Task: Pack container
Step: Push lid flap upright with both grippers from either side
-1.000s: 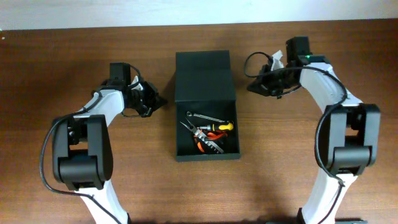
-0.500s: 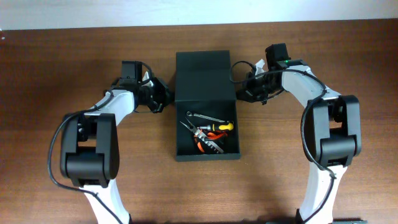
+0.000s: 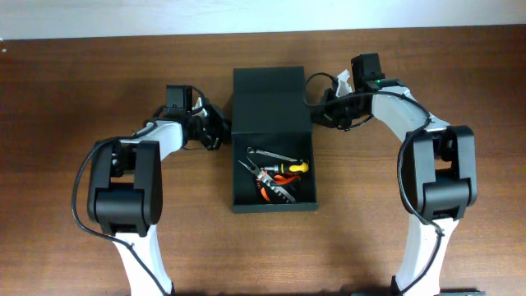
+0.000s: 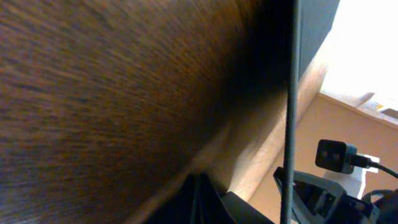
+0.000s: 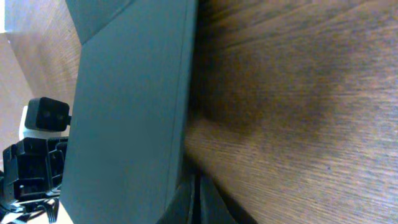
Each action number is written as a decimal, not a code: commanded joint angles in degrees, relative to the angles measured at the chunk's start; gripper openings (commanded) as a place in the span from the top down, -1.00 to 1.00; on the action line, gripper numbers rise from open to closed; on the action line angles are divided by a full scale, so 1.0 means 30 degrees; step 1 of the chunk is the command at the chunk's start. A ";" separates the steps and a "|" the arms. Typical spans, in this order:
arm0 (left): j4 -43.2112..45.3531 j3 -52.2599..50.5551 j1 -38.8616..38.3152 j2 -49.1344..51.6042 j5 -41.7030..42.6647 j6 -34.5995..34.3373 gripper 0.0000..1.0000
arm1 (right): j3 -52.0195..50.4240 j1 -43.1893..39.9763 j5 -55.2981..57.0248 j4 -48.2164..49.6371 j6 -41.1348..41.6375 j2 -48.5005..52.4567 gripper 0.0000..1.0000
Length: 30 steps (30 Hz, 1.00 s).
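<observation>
The container (image 3: 273,206) sits open, tools (image 3: 275,175) inside, lid (image 3: 269,99) sloping down behind. Left gripper (image 3: 215,130) and right gripper (image 3: 319,115) flank that lid low, likely to fold it shut. Neither pincer is spread.

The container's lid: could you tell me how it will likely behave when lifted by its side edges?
The container's lid looks stiff, so it would probably swing as one piece, though the crease across it may fold. It slants, its side edges raised off the table, so getting under its thin edge looks feasible.
</observation>
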 commanded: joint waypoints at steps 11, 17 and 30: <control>0.2361 0.1239 -0.0051 0.0189 0.3548 0.1100 0.96 | 0.0401 0.0444 -0.3359 0.2776 -0.1464 0.0299 0.92; 0.0109 0.3220 -0.0051 0.0182 0.4371 0.3643 0.96 | 0.0430 0.0313 -0.3774 0.2769 -0.3140 -0.0423 0.92; -0.7329 0.7045 -0.0051 0.0182 0.2506 0.9930 0.96 | 0.0430 0.0175 -0.4175 0.2790 -0.5340 -0.2251 0.92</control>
